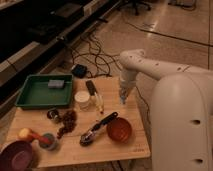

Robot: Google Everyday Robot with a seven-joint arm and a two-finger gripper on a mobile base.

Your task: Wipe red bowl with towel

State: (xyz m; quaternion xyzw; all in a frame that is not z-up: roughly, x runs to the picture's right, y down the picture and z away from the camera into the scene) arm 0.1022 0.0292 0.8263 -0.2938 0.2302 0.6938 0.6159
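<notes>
The red bowl [119, 130] sits on the wooden table [115, 151] near its front right corner, with a black-handled scoop [98, 129] lying against its left side. My gripper [122, 99] hangs from the white arm above the table's right part, a little behind the bowl and clear of it. It is shut, and a small pale grey-blue scrap, the towel [122, 101], shows at its tip.
A green tray [29, 100] with a grey-blue block [56, 83] stands at the back left. A white cup [82, 100], a dark bottle [91, 88], a dark clump [67, 122], a teal cup [48, 141] and a purple bowl [17, 156] fill the left half. Cables lie on the floor behind.
</notes>
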